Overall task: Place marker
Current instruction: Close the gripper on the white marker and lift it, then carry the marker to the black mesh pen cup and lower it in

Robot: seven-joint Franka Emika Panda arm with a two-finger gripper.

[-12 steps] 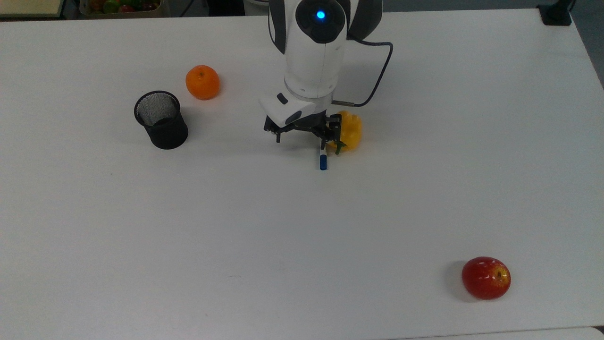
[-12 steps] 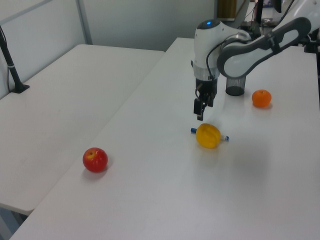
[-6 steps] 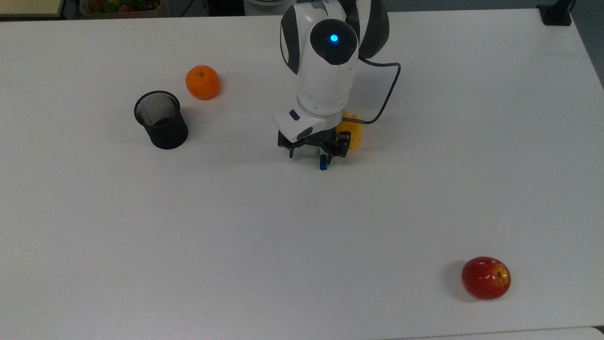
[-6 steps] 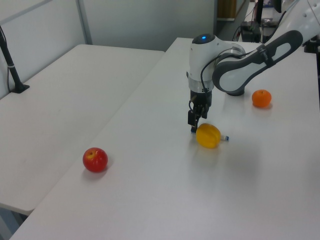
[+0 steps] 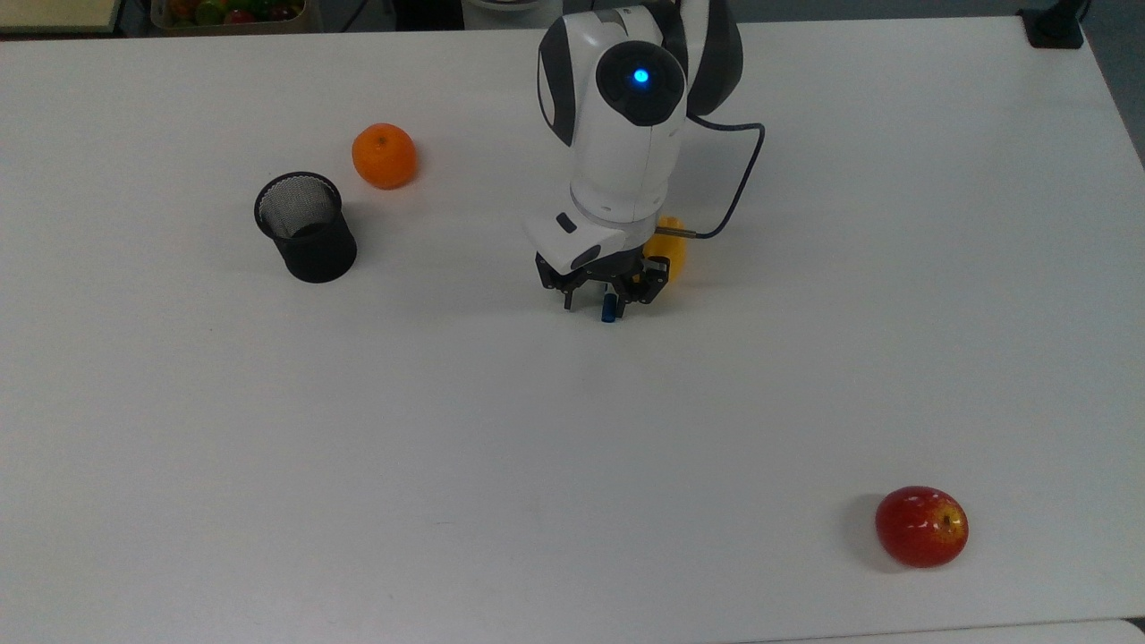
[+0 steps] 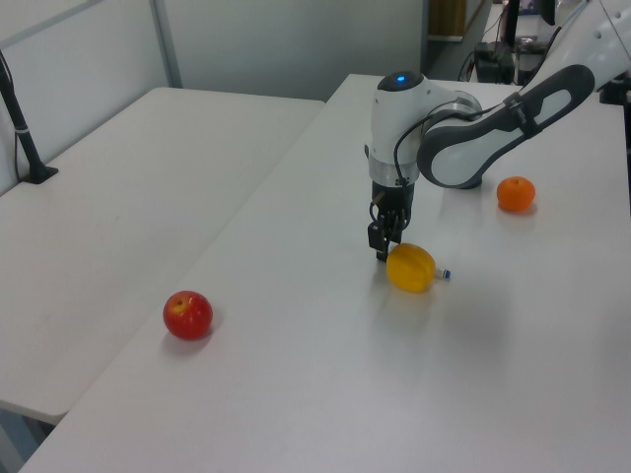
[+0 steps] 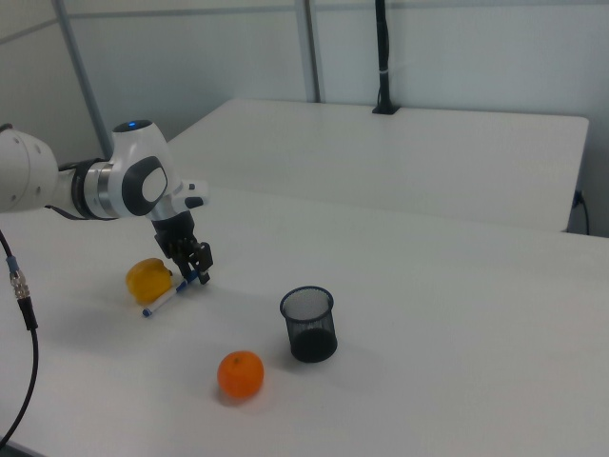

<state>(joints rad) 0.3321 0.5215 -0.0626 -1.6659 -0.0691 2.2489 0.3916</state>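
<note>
The marker (image 7: 167, 297) lies flat on the desk (image 5: 572, 465), touching the yellow pepper (image 7: 149, 280) on the side toward the mesh cup (image 7: 308, 324). It looks light, stiff and smooth, so it may roll or slip; the white middle seems the best place to hold. The hand (image 5: 608, 300) is low over the blue cap end with fingers spread on both sides, not yet pinching.

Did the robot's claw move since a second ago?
Yes. In the top view the gripper has slid toward the top view's right and lower, now covering more of the yellow pepper and reaching the marker's cap.
</note>
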